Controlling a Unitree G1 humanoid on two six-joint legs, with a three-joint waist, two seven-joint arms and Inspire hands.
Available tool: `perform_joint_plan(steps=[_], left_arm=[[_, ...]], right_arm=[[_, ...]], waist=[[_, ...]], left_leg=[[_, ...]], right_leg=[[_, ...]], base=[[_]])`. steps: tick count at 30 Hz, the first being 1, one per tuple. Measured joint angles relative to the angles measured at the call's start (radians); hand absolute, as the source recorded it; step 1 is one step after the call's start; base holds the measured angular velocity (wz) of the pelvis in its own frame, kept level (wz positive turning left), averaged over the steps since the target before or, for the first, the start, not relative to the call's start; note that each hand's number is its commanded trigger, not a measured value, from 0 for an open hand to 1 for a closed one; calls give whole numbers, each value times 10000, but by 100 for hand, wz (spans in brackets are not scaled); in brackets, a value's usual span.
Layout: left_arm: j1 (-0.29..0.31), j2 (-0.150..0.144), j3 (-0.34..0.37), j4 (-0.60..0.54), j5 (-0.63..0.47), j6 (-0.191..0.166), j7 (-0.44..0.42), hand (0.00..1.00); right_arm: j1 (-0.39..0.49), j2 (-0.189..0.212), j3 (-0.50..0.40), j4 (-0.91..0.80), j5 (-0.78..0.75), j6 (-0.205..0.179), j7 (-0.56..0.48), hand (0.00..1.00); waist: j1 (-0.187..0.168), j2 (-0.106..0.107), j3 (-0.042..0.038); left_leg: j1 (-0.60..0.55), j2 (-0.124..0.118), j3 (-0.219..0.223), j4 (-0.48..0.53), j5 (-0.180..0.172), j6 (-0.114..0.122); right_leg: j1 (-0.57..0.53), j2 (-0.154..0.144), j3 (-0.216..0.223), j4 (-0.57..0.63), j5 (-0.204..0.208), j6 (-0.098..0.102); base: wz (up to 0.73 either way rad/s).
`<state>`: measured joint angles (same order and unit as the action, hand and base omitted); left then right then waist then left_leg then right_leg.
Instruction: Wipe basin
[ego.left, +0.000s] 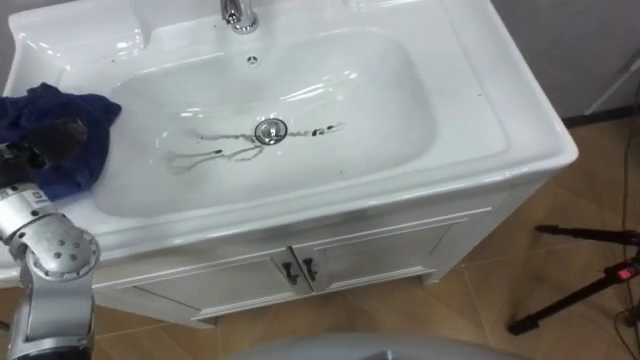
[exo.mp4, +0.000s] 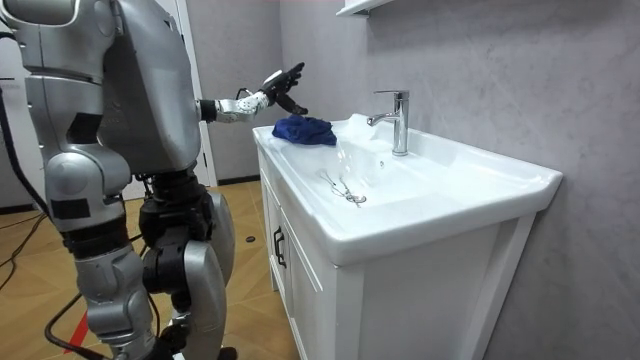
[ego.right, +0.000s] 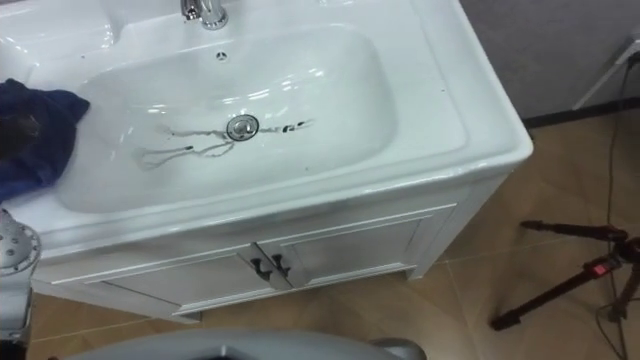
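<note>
A white basin (ego.left: 520, 130) is set in a cabinet in front of me, with a drain (ego.left: 270, 131) in the middle of the bowl and grey streaks (ego.left: 200, 155) running left from it. A crumpled dark blue cloth (ego.left: 60, 150) lies on the basin's left rim and also shows in the room view (exo.mp4: 303, 130). My left hand (exo.mp4: 280, 85) hovers just above the cloth, fingers stretched out and holding nothing. In the left eye view that hand (ego.left: 55, 138) appears as a dark shape over the cloth.
A chrome faucet (ego.left: 238, 14) stands at the back of the basin. Below are white cabinet doors with dark handles (ego.left: 298, 270). A black tripod (ego.left: 590, 280) stands on the wooden floor to the right. In the room view I stand close against the cabinet front.
</note>
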<state>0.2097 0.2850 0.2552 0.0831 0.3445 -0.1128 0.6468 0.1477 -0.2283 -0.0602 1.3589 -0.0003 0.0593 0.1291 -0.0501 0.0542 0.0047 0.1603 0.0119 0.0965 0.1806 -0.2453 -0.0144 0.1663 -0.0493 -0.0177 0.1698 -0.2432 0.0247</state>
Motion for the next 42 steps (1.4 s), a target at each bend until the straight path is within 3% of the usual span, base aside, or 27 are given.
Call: perform_joint_plan(steps=[3, 10, 15, 33, 40, 42], left_arm=[[-122, -11, -24, 466, -6, 50, 5, 0], [-244, -12, -36, 1965, 219, 787, 6, 0], [-245, -12, -35, 2366, 224, 1092, 15, 0], [-268, -11, -25, 2776, 795, 1568, -5, 0], [-271, -10, -17, 3186, 618, 1565, 6, 0], [-278, -9, -6, 3298, 621, 1554, 16, 0]], right_arm=[[-7, 0, -21, -29, -1, 116, 4, 0], [26, -10, -47, -293, -39, 580, -79, 0], [28, 19, -39, -310, -40, 723, -106, 0], [144, 99, -42, -390, -58, 958, -168, 0], [146, 98, -60, -385, -78, 1041, -192, 0], [144, 99, -124, -388, -87, 1051, -209, 0]], waist=[[-10, 24, -1], [-33, 118, -41], [-36, 97, -35], [23, 88, -50], [8, 93, -162], [13, 90, -160]], left_leg=[[36, 7, 113, -3, 0, 0], [108, 32, 276, -139, 0, 0], [107, 52, 262, -139, 0, 0], [158, 126, 347, -141, 1, -1], [173, 127, 325, -139, 1, -1], [175, 127, 319, -139, 1, -1]], right_leg=[[-12, 10, 109, 11, 6, 8], [-87, 46, 291, 8, 49, 26], [-89, 65, 309, -3, 84, 24], [-107, 156, 421, 8, 157, -19], [-111, 156, 413, 17, 163, -18], [-112, 154, 414, 21, 163, -19]], base=[[-10], [-7], [-1], [-1], [0], [0]])
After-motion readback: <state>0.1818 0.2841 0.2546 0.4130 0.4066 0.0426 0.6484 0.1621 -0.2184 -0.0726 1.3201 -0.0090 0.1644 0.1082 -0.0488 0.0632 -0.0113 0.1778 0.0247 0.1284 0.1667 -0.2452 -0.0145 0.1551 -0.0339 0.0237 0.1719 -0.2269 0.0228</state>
